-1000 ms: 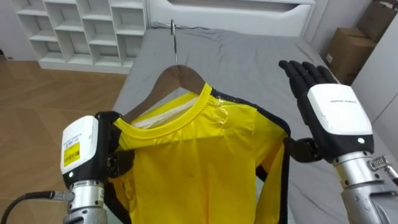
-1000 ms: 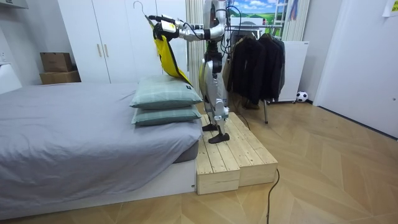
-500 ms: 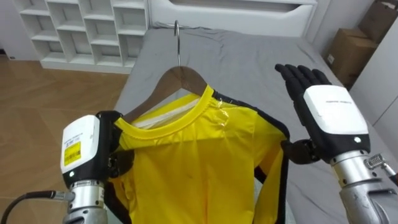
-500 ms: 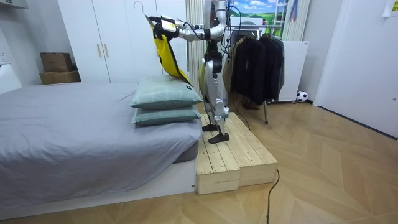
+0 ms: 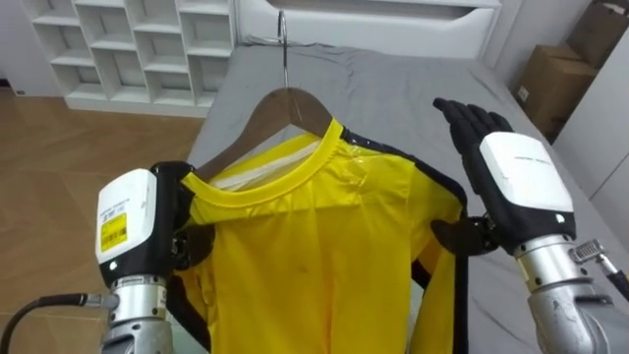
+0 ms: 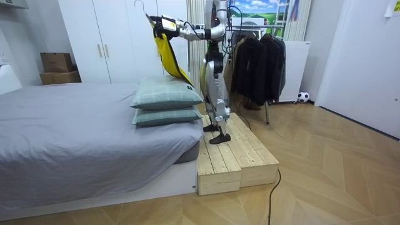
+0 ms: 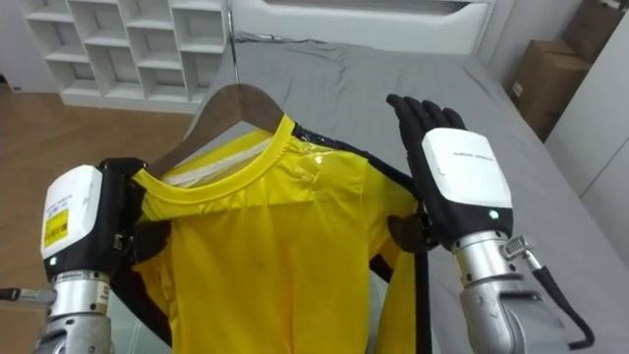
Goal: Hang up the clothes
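Above grey bed (image 5: 393,84): yellow black-trimmed shirt (image 5: 314,246) on wood hanger (image 5: 286,104)

one yellow shirt (image 5: 314,256), one hanger (image 5: 280,106), two pillows (image 6: 165,94) (stacked), one bed (image 6: 62,131).

Bedroom in a home. Evidence:
- Big bed (image 6: 75,131) with a grey cover, two stacked pillows (image 6: 166,100) at my end, a white board (image 5: 364,15) at the far end.
- White wardrobe (image 6: 106,37) along the wall past the bed.
- White cube shelf (image 5: 128,44) on the floor to my left of the bed.
- Rack (image 6: 250,28) of dark coats (image 6: 259,65) just behind me.
- Cardboard boxes (image 6: 57,67) stacked in the corner by the wardrobe.
- Herringbone wood floor (image 6: 331,169), plain white walls.
- Football (image 6: 304,97) lying by the wall near the rack.

Only non-domestic bit: the slatted wooden platform (image 6: 234,156) I'm standing on, butted against the bed's pillow end.
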`<state>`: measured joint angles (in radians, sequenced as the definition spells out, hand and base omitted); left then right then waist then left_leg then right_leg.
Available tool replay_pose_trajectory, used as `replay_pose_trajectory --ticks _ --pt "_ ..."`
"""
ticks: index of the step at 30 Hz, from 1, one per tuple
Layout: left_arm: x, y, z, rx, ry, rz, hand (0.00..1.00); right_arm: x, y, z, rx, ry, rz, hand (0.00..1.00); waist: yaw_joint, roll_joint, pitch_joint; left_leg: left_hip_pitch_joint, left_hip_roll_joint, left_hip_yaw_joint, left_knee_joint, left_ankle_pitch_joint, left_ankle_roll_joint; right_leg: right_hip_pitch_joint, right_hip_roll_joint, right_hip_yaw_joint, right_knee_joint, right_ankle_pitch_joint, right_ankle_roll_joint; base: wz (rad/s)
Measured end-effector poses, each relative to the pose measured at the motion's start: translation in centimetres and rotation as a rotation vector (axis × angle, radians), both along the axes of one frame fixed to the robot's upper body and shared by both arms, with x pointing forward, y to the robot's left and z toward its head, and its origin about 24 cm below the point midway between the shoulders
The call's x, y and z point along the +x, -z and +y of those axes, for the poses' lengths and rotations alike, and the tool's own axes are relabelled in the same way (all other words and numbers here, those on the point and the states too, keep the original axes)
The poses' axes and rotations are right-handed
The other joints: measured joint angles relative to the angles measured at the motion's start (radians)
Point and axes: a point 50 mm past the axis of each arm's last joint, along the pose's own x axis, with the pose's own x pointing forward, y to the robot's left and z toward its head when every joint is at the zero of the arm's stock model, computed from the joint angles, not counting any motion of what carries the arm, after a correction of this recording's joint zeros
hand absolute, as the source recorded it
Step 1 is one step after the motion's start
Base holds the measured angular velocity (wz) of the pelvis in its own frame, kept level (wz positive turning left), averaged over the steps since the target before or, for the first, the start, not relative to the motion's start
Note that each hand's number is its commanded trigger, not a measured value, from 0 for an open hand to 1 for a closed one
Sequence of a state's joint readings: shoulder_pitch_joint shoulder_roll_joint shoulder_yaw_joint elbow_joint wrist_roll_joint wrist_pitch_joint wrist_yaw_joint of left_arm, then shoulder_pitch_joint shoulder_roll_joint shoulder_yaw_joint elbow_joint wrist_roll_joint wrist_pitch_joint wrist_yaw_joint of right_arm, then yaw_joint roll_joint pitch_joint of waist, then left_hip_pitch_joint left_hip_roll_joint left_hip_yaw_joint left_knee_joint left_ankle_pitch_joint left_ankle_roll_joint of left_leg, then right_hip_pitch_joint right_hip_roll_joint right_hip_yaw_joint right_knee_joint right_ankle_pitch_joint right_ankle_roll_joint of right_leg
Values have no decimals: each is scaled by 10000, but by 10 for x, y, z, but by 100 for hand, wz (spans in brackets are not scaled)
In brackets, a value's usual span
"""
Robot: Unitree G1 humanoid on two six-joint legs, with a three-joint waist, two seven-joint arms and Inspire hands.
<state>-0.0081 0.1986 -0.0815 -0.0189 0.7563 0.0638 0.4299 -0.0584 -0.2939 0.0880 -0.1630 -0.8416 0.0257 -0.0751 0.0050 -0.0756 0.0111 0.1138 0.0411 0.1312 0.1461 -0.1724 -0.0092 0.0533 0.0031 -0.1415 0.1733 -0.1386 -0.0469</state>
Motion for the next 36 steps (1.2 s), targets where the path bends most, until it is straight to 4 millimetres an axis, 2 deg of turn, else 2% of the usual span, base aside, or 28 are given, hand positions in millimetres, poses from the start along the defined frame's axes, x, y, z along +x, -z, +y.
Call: replay_pose_trajectory --ticks 5,12,24,27,36 --pt "0 1 -3 -201 71 24 100 0 3 0 424 -52 265 0 -17 99 -7 21 0 -10 7 0 0 27 -3 -3 14 1 -1 0" --pt "0 3 -7 -287 241 136 100 3 24 -1 606 140 1416 0 24 146 4 1 -9 9 26 0 0 -32 -12 13 78 0 -1 0" --pt "0 8 -14 -128 329 552 100 8 25 17 621 -184 1747 0 57 185 -12 -11 -6 -53 55 0 0 -21 -21 -43 118 0 -1 1" --pt "-1 10 -18 -120 437 616 100 15 24 20 781 -232 1762 0 60 184 -13 -71 -13 -113 61 0 0 5 -28 -93 105 0 0 6" --pt "-1 11 -21 -28 518 704 100 22 29 20 744 -130 1975 0 127 194 -16 -132 -17 -260 82 1 1 14 -36 -213 78 0 -1 3"
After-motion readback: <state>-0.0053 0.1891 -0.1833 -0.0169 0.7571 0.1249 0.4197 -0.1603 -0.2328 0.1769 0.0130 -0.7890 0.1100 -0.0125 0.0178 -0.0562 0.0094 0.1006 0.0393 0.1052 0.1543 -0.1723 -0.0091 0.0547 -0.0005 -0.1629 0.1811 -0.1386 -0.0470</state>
